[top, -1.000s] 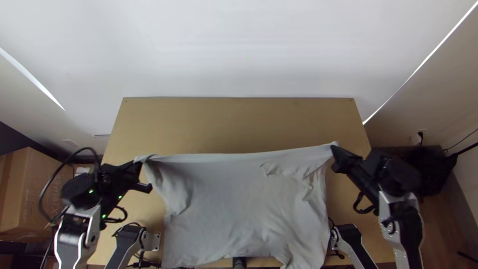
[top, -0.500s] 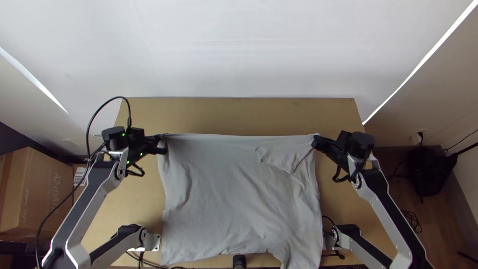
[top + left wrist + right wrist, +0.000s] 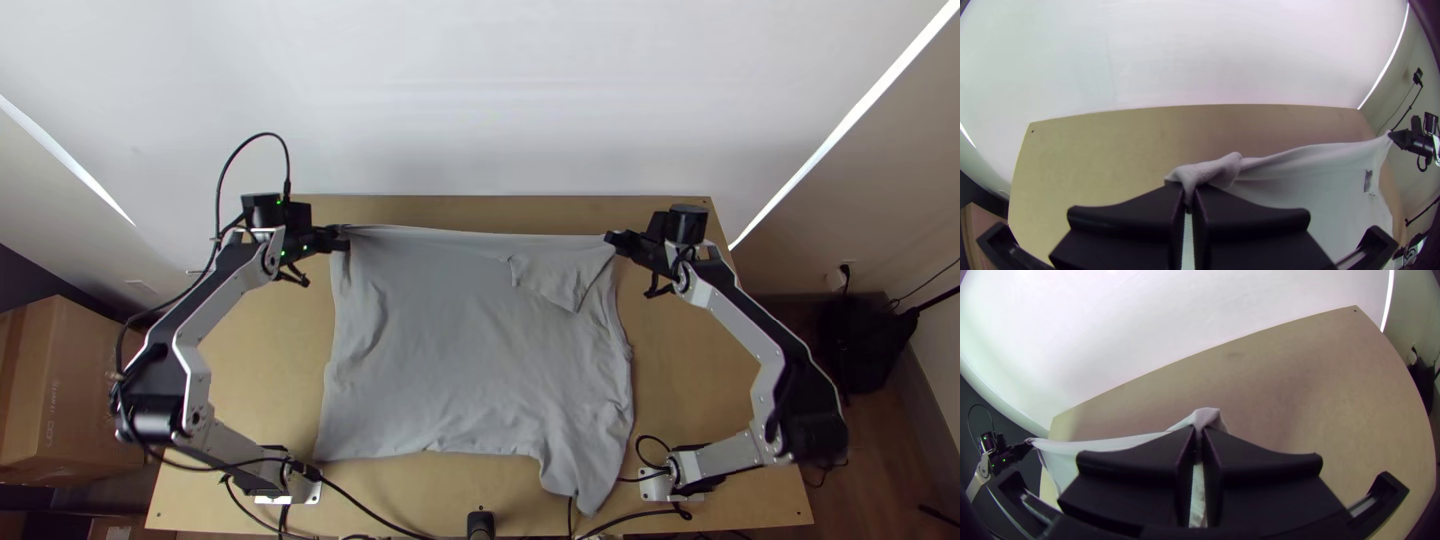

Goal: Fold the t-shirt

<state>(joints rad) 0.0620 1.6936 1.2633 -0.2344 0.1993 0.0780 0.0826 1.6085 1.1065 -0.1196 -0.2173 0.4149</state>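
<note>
Jaws are clenched on cloth at both ends of the stretch: my left gripper (image 3: 340, 238) grasps one far corner of the light grey fabric T-shirt (image 3: 440, 340), and my right gripper (image 3: 617, 241) grasps the other. From the left wrist view I see a small bunch of fabric poking up from between the black fingers of the left gripper (image 3: 1188, 197); the right wrist view gives me much the same, a pinched fold standing between the tips of the right gripper (image 3: 1199, 442). Between the two grips, the shirt's far edge runs nearly straight across. I have the garment spread wide over the middle of the light wooden surface (image 3: 250, 350), its body fairly smooth, with soft creases down both sides. Near the right grip, a flap of the same grey cloth (image 3: 550, 280) lies turned over the body. Toward me, the lower edge is uneven: on the right, a wrinkled tongue of fabric reaches farther down, near the right arm's base. How much of the shirt rests on the surface and how much is lifted, I cannot tell.
</note>
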